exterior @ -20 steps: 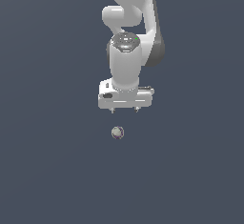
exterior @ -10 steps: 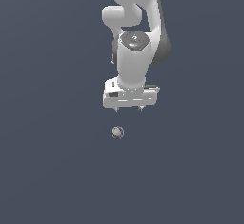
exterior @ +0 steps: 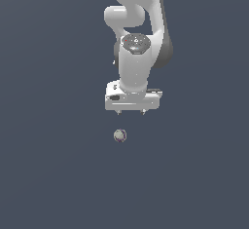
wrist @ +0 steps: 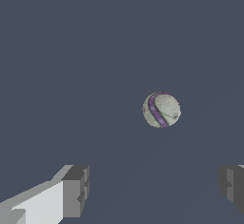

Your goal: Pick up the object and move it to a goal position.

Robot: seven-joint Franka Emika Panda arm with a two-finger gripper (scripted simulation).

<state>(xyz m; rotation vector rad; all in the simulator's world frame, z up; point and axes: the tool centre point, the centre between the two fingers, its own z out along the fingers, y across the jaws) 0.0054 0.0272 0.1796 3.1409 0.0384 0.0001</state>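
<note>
The gripper (exterior: 130,112) is hovering, jaws spread wide, with the ball (exterior: 120,135) lying apart at its 7 o'clock (bare tabletop (exterior: 53,174) all round).

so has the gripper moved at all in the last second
Yes. In the exterior view the gripper has shifted toward the view's right, away from the ball, which has stayed put. The fingers stand wide apart, ball not yet between them.
</note>
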